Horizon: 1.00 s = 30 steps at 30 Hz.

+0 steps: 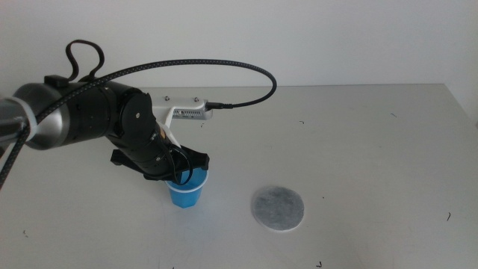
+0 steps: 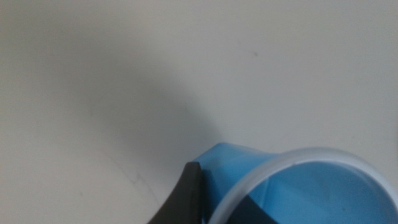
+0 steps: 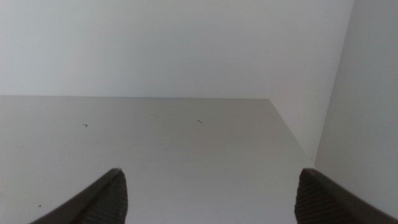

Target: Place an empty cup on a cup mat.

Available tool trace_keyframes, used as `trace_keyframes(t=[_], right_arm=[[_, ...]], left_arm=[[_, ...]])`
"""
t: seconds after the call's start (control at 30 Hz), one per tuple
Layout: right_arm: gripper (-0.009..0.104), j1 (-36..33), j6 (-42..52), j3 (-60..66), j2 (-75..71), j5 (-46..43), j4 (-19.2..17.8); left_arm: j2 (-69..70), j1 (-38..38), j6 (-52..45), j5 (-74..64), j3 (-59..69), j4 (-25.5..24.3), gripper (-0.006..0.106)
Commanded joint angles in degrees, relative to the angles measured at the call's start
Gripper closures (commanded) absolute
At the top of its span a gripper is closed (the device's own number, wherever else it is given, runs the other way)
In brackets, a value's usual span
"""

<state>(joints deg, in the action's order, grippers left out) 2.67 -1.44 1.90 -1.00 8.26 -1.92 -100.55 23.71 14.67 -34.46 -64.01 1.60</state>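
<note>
Nearest item: the cup (image 2: 292, 186) fills the close corner of the left wrist view, thin pale rim and lighter blue inside showing, one dark jaw visible inside it
Left gripper (image 1: 178, 173): down at the rim of the cup on the left half of the table (image 1: 373, 134); one dark jaw lies against the cup's outer wall just below the rim, the other jaw is inside the cup; jaws appear closed onto the cup wall, judged from that contact
Cup position: upright in the middle view (image 1: 186, 193), base apparently on the table, though a slight lift cannot be ruled out; well apart from the cup mat
Cup mat (image 1: 277, 208): flat grey disc with a pale edge, lying to the right of the cup, nothing on it
Right gripper (image 3: 211, 193): waiting out of the middle view; jaws spread wide, nothing between them, facing bare table and wall
Handling, weight: likely very light, thin plastic
Handling, stiffness: wall probably flexes; a hard squeeze could deform the rim
Handling, surface: smooth and tapered, so it may slip downward in a loose hold
Grasp point: the wall just under the rim, where the stiffening rim resists collapse
</note>
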Motion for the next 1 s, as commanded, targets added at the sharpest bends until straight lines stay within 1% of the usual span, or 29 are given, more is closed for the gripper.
trace_keyframes(t=[0.0,0.17,0.4,0.6,0.77,0.97], right_arm=[[0.001,-0.1,0.5,-0.7,-1.1,-4.5,-0.5],[0.001,-0.1,0.5,-0.7,-1.1,-4.5,-0.5],[0.001,-0.1,0.5,-0.7,-1.1,-4.5,-0.5],[0.001,-0.1,0.5,-0.7,-1.1,-4.5,-0.5],[0.001,-0.1,0.5,-0.7,-1.1,-4.5,-0.5],[0.001,-0.1,0.5,-0.7,-1.1,-4.5,-0.5]], left_arm=[[3.4,1.3,0.4,-1.8,-4.0,0.0,0.100],[3.3,4.9,0.4,-6.4,-10.2,-0.4,0.100],[1.3,11.4,0.4,-6.6,-15.7,-0.4,0.100],[-3.7,16.3,0.4,-6.5,-20.2,-0.4,0.100],[-7.8,18.4,0.4,-6.7,-23.9,-0.4,0.100],[-10.5,18.8,0.4,-6.2,-24.3,-0.4,0.100]])
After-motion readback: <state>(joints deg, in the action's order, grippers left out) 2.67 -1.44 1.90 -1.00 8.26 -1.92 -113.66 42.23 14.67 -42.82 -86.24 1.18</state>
